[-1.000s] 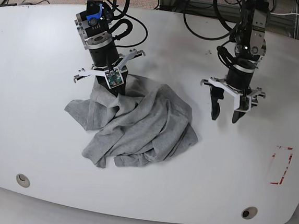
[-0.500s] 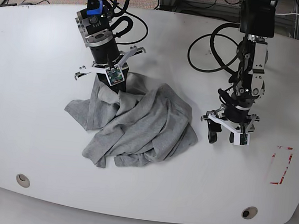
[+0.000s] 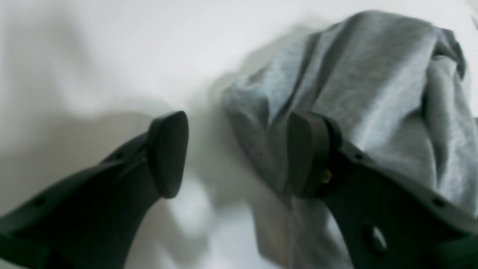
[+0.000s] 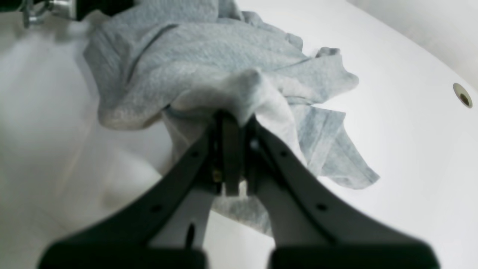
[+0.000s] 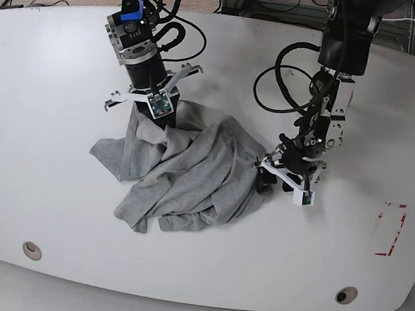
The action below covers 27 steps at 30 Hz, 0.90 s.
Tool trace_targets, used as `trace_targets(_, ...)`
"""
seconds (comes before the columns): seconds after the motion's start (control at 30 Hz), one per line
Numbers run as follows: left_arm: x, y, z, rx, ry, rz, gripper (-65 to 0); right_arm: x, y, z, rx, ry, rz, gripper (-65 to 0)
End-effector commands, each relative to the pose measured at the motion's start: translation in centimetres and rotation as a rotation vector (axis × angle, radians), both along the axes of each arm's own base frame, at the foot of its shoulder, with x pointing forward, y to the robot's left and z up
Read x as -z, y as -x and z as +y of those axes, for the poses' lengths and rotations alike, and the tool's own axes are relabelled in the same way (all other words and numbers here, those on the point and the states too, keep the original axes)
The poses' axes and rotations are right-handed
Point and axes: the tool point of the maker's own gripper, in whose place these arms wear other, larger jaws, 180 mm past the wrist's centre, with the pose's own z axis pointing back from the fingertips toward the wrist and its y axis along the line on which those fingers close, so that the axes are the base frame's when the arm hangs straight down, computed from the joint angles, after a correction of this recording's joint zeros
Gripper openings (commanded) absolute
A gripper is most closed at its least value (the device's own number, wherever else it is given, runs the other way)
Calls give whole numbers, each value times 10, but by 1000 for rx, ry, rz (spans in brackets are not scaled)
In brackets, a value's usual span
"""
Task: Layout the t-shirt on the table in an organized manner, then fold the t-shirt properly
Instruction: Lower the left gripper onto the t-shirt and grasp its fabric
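1. You have the t-shirt (image 5: 184,172) bunched in a crumpled heap near the middle of the table (image 5: 45,98), lying on the tabletop except for the fold held up at its far side.
2. Edges: the shirt's hem and 1 sleeve flap spread flat on its near-left side; its right edge sits just at the left gripper (image 5: 286,183). Bare white tabletop is open on every side of the shirt, widest to its right.
3. Left gripper: fingers spread wide, nothing between them; in the left wrist view 1 fingertip (image 3: 306,155) overlaps the shirt's edge fold, the other is over bare table. Touching or not, you cannot tell; view is blurred.
4. Right gripper (image 5: 160,111): at the shirt's far side, fingers pinched tight on a raised fold of grey cloth (image 4: 239,93).
5. Count: 1 shirt, 2 arms, 2 grommets (image 5: 32,250) near the table's front edge, 1 red tape outline (image 5: 390,230) well right of the shirt.
6. Surface: glossy white, curved edges; cables (image 5: 279,82) lie on it behind the shirt.
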Motion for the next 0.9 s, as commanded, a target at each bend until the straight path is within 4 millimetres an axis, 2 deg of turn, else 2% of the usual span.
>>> trace_targets(0.0,-15,-21,5,-21,19,-43,-258,-15,-5,3,-2,-20,-55,-650)
trace_targets(0.1,-9,-27,-7,-25,53,-16,-258,-15,-5,3,-2,-21,-55,-650)
trace_targets(0.43,3,-40,-27,-22,85,40,-258,-15,-4,3,-2,-24,-54,-650)
trace_targets(0.53,5,-40,-27,-20,81,50,-260,-15,-4,3,-2,-26,-54,-650)
trace_targets(0.7,9,-36,-42,31,59,57,-265,-14,-4,3,-1,-27,-52,-650)
trace_targets(0.8,12,-32,-47,51,49,64,-342,-15,-5,3,-1,-27,-54,-650)
trace_targets(0.87,13,-31,-49,58,44,67,-443,-15,-5,3,-1,-27,-54,-650)
